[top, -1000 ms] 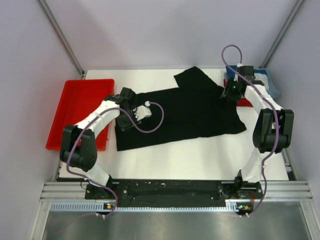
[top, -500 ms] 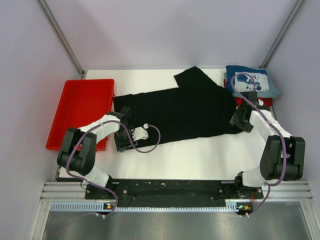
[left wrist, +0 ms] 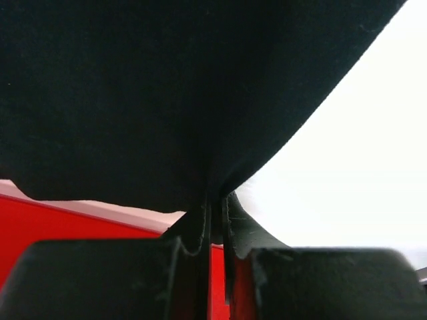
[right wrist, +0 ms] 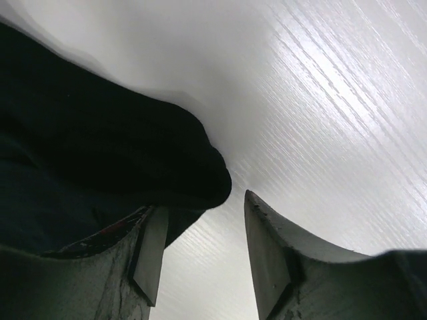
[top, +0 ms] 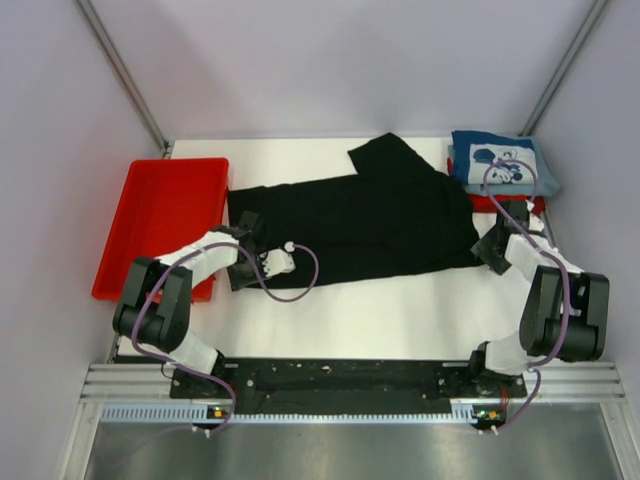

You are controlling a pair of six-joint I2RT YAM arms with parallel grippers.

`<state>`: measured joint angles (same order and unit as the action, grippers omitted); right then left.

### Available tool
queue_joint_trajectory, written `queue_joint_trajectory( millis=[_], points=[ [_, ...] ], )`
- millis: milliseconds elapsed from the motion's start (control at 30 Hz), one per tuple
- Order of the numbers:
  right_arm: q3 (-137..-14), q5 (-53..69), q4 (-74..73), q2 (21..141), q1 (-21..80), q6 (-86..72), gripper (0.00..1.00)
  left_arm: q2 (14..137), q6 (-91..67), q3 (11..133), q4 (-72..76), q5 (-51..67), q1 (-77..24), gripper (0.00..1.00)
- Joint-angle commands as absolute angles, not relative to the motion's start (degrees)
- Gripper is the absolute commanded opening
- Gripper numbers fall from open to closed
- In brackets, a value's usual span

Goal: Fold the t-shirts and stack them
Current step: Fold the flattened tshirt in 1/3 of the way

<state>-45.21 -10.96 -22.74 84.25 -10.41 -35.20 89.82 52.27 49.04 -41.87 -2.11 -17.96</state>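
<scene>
From above, a large black cloth t-shirt (top: 370, 215) lies spread across the white table (top: 400, 310), with a red plastic tray (top: 150, 220) to its left. A blue t-shirt with white print (top: 500, 165) sits at the far right corner.

Left wrist view: the left gripper (left wrist: 215, 207) pinches the black hem, jaws closed on cloth.

Right wrist view: the right gripper (right wrist: 203, 220) stands open, with a black fold against one finger.
</scene>
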Motion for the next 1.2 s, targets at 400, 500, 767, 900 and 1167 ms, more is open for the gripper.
queue_joint_trajectory(
  millis=[400, 500, 767, 900, 1167],
  points=[
    [-43.41, -5.72, -15.64, 87.79, -11.77, -40.07, 0.49, 86.22, 50.71, 46.5, -35.87, 0.53, -17.05, 0.0],
    [-42.98, -2.91, -16.0, 90.17, -14.14, -41.48, 0.23, 85.96, 50.89, 46.06, -34.98, -1.76, -16.09, 0.0],
    [-38.24, -1.67, -20.9, 73.07, -17.58, -39.02, 0.0, 77.88, 51.94, 46.76, -41.47, -0.26, -14.41, 0.0],
    [-37.53, -1.93, -29.51, 59.45, -17.58, -39.54, 0.0, 71.91, 53.17, 46.58, -48.15, 2.28, -14.33, 0.0],
    [-30.94, 0.26, -45.94, 33.16, -17.49, -49.04, 0.0, 60.92, 57.39, 44.83, -63.09, 1.41, -14.24, 0.0]
  ],
)
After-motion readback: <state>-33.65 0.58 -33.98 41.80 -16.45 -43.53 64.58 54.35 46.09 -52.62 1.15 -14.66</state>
